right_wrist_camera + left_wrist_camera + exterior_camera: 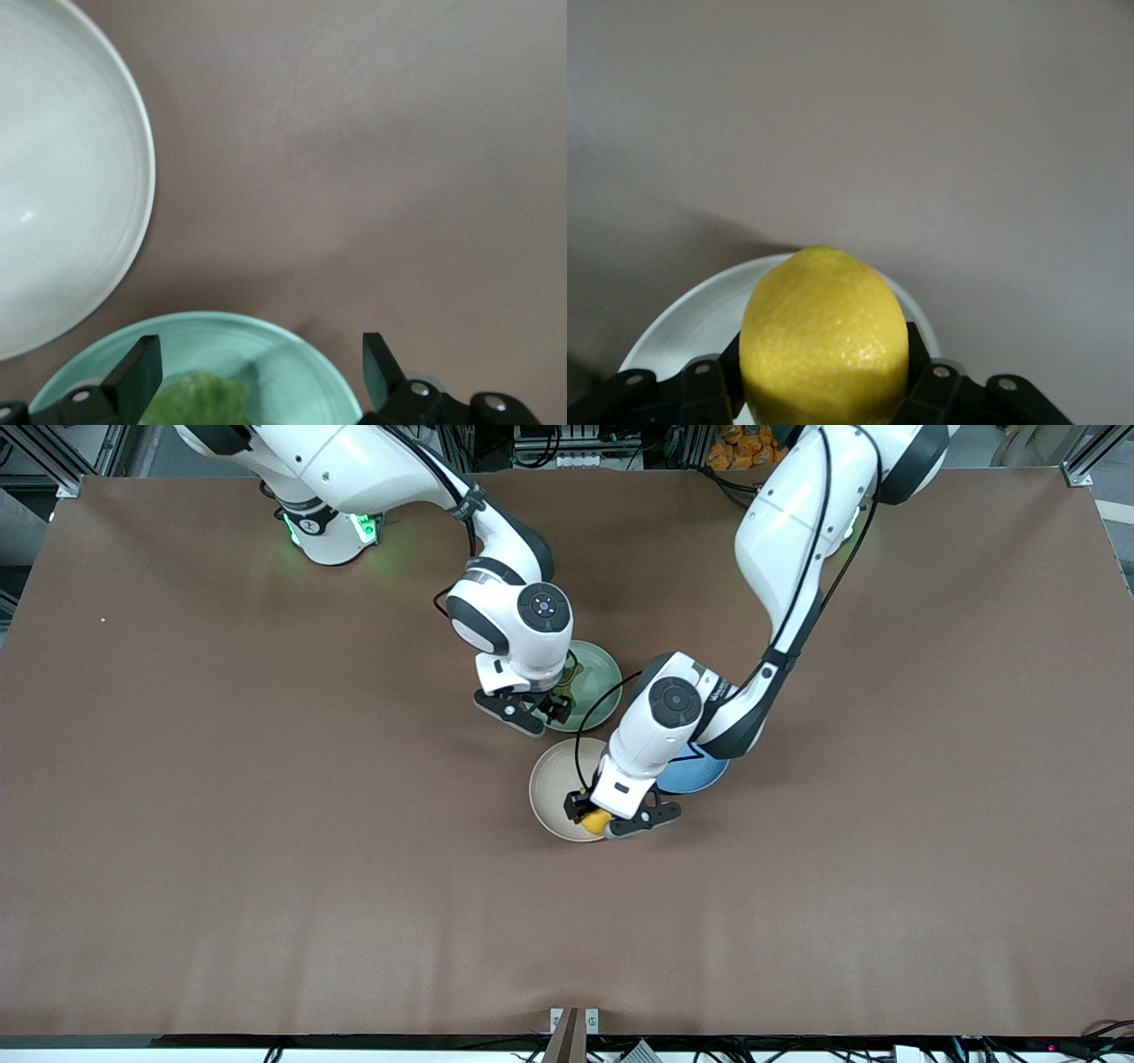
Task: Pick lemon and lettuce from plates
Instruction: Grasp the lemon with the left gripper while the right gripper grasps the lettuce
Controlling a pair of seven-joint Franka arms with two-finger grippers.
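Two arms are working at once, one per plate. Left gripper (611,821) is down over the beige plate (554,784), at the rim nearest the front camera, its jaws closed on the lemon (824,341) (left wrist view shows the fruit pinched across its middle, long axis pointing away from the wrist). That crosswise hold probably keeps the rounded fruit from squirting out on the lift. Whether the lemon is touching the plate or already clear of it I cannot tell.

Right gripper (530,710) hovers over the mint plate (598,669), jaws spread wide, straddling the lettuce (197,400), which lies in that plate, not yet gripped. Wide opening likely suits the floppy, wrinkly leaf.

Blue plate (700,778) sits just beside the beige one toward the left arm's end of the bench (266,824), mostly hidden under the left arm.
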